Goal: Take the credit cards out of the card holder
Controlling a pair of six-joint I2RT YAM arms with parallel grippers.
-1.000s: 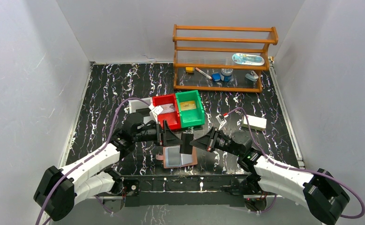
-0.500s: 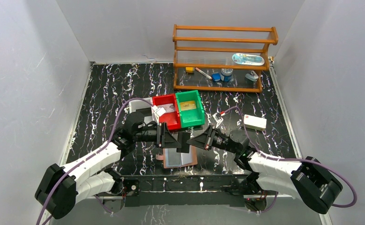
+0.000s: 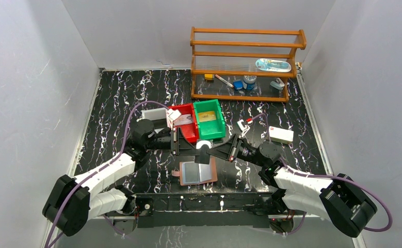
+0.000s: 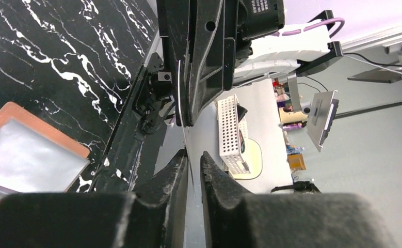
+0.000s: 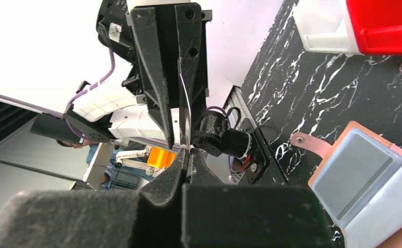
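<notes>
One black marbled table [image 3: 116,98] sits between grey walls [image 3: 28,77].

Plain grey walls [image 3: 38,77], black white-veined marble tabletop [image 3: 121,98], wooden shelf rack [image 3: 246,64] at back

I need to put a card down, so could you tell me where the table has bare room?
Bare marble lies left of the white tray, and between the green bin and white box. It is crowded around the card holder.

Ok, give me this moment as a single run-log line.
stage: card handover above open card holder | left gripper: closing on card | right gripper: shut on card | card holder: flat on table, untouched
</notes>
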